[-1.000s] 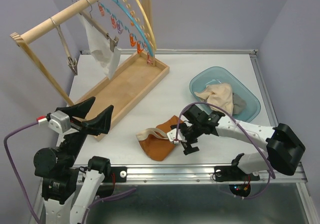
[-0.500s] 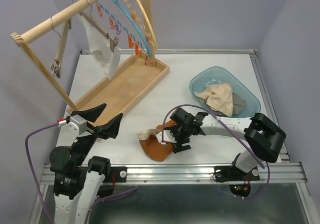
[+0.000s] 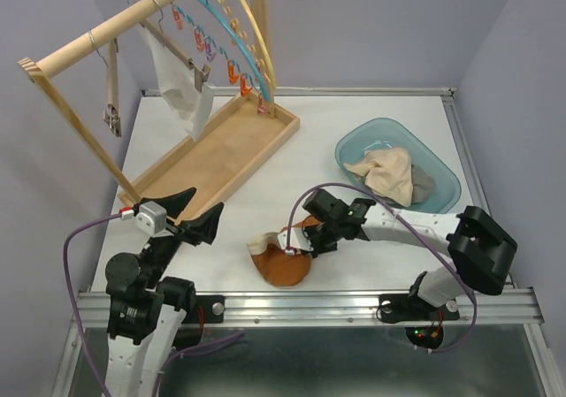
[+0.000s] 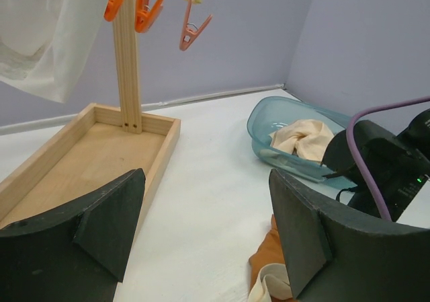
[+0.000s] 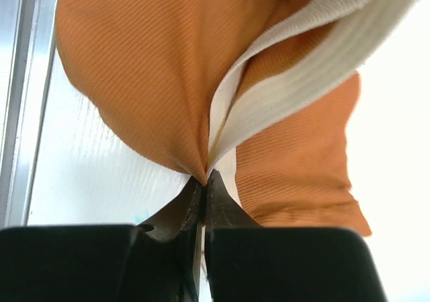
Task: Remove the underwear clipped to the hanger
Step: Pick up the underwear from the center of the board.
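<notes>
This is a robot lab test cell, not a home. Plain lilac walls [image 3: 371, 26] box in a white table [image 3: 354, 123], and a bolted aluminium rail [image 3: 309, 304] runs behind the right gripper [image 3: 296, 248]. Bare purple cable [image 4: 403, 103] loops off the arm. A wooden rack [image 3: 221, 149] stands like a prop, ahead of the left gripper [image 3: 207, 199].

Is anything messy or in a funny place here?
Yes. The orange underwear lies bunched up on the table near the front edge, not in the blue tub with the beige pair. The right hand is pinched shut on its fabric. One white piece hangs clipped on the rack.
</notes>
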